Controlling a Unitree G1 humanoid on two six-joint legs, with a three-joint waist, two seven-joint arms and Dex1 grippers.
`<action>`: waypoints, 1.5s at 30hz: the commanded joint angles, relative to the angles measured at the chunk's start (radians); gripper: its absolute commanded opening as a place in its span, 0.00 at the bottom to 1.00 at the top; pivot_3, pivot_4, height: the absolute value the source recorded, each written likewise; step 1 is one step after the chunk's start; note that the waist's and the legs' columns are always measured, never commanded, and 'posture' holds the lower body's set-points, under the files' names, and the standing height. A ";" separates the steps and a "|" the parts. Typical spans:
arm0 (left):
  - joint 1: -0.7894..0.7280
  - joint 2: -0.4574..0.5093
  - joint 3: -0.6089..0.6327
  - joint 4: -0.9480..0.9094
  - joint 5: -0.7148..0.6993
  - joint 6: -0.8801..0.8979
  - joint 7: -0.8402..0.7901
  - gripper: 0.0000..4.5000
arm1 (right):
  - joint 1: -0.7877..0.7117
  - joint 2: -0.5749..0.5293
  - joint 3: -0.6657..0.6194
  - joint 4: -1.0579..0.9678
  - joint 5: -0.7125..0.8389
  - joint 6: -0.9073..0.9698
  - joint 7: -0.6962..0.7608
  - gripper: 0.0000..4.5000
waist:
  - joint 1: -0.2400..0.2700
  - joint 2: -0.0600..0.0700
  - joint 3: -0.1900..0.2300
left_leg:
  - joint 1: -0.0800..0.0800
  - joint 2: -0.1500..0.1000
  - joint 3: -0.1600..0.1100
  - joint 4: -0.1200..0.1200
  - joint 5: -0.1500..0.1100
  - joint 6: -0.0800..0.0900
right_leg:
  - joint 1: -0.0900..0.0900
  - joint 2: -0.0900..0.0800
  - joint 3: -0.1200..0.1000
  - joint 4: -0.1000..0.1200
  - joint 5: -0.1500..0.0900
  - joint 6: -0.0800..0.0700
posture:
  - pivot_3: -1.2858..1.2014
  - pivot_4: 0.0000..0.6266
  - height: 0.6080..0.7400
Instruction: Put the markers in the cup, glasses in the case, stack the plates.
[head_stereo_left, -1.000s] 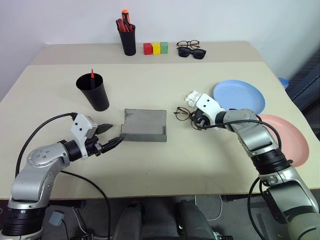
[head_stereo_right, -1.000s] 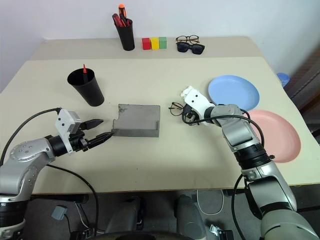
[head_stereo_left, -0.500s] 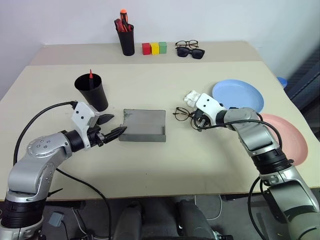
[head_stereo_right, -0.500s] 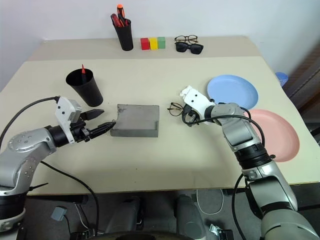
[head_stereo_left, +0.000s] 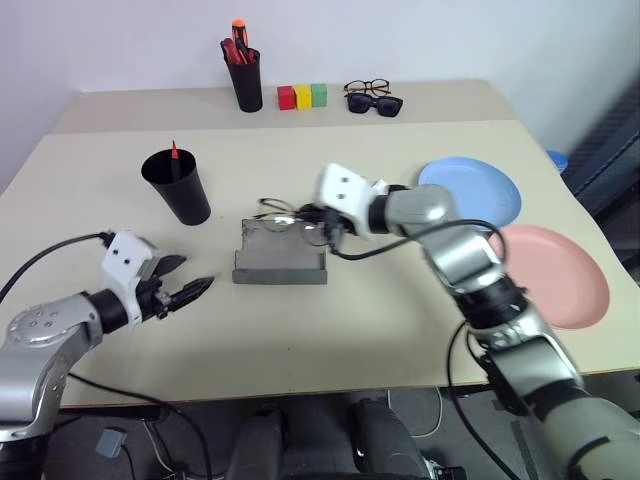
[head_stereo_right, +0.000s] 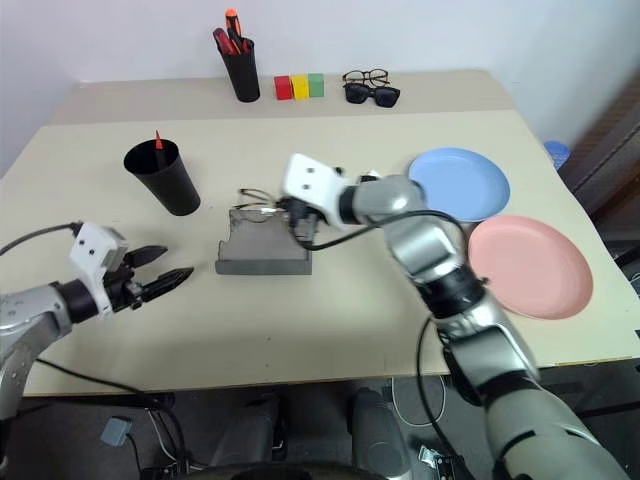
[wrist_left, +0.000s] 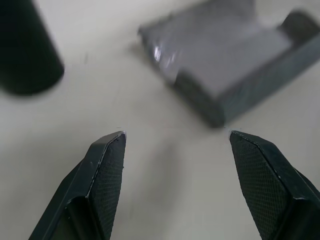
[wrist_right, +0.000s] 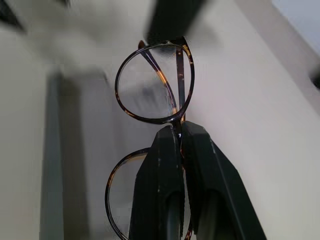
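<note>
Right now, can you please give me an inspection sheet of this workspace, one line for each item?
Surface: beige table, two boards joined.
Job's things: glasses over the open grey case; black cup holds one red marker; blue plate and pink plate side by side, unstacked.
Clutter: pen holder, coloured blocks, spare glasses and sunglasses at the far edge.
Grippers: left gripper open, empty; right gripper shut on the glasses.
Cables: black cables along both arms.
Surroundings: white wall.

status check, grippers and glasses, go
Right gripper shut on glasses, above open case. Left gripper open, empty, beside case. Nothing blocking.
</note>
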 joint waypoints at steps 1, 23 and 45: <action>0.010 -0.007 0.069 -0.005 -0.021 -0.049 -0.011 0.75 | -0.035 0.028 0.015 0.114 -0.040 -0.102 -0.017 0.01 | 0.010 -0.001 0.000 | 0.000 0.000 -0.001 0.000 0.000 0.000 | 0.000 -0.001 -0.001 -0.001 0.000 0.000 | 0.52 0.24 1.00; 0.007 -0.020 0.029 0.147 0.046 -0.244 -0.061 0.75 | 0.111 -0.024 0.024 -0.067 -0.078 -0.001 0.059 0.32 | 0.019 0.000 0.000 | 0.000 -0.002 0.001 -0.001 0.000 0.000 | 0.000 -0.001 0.000 -0.001 0.000 0.000 | 0.52 0.24 1.00; -1.083 -0.323 -0.448 0.713 0.158 0.386 0.242 0.11 | 0.382 -0.250 -0.230 -0.578 0.166 0.113 0.084 0.88 | 0.005 -0.002 -0.001 | -0.001 -0.003 -0.001 0.003 0.000 0.000 | 0.001 0.002 -0.001 0.000 0.000 0.001 | 0.52 0.24 1.00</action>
